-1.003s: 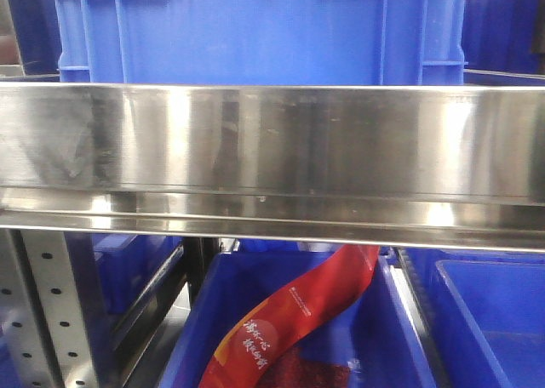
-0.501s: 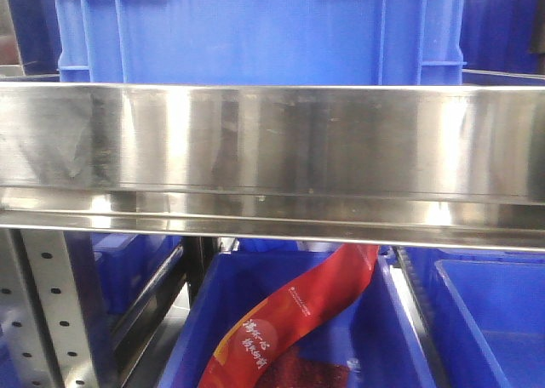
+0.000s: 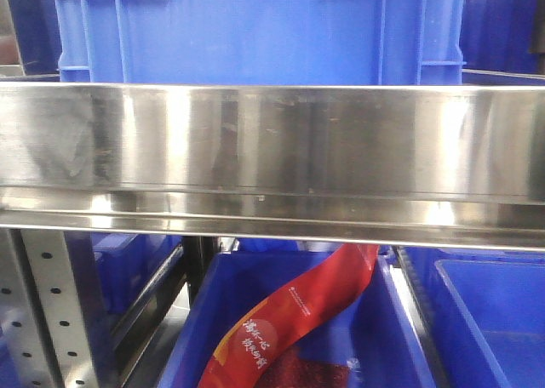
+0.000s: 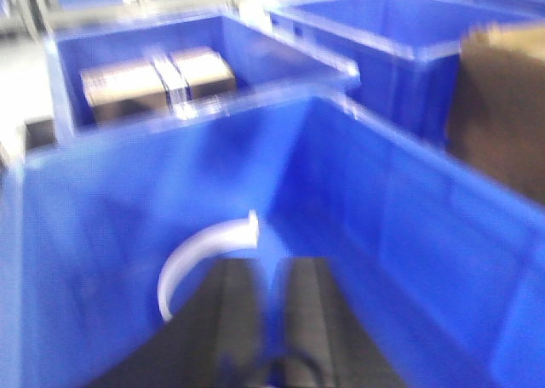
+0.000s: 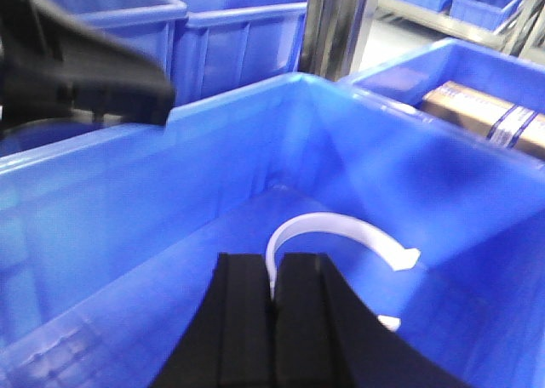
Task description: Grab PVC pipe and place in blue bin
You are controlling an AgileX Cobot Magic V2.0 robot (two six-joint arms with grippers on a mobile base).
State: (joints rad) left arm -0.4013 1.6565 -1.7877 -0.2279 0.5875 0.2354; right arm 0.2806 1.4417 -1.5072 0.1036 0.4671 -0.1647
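My right pincer is pressed together on one end of the white pipe; the arch rises from between my fingers and curves away to the right, ending in a small flat tab. It hangs inside the blue bin, above the bin's floor and near its far corner. A second small white bit shows low by my right finger; I cannot tell what it is.

My left pincer is blurred. Its two dark fingers stand nearly together with a thin gap between, and a white arch sits just at the left finger's tip. Whether that finger grips it I cannot tell. Beyond the bin's far wall, another bin holds brown boxes.

From the front I see only a steel shelf rail, a blue crate on it, and a red ribbon in a bin below.
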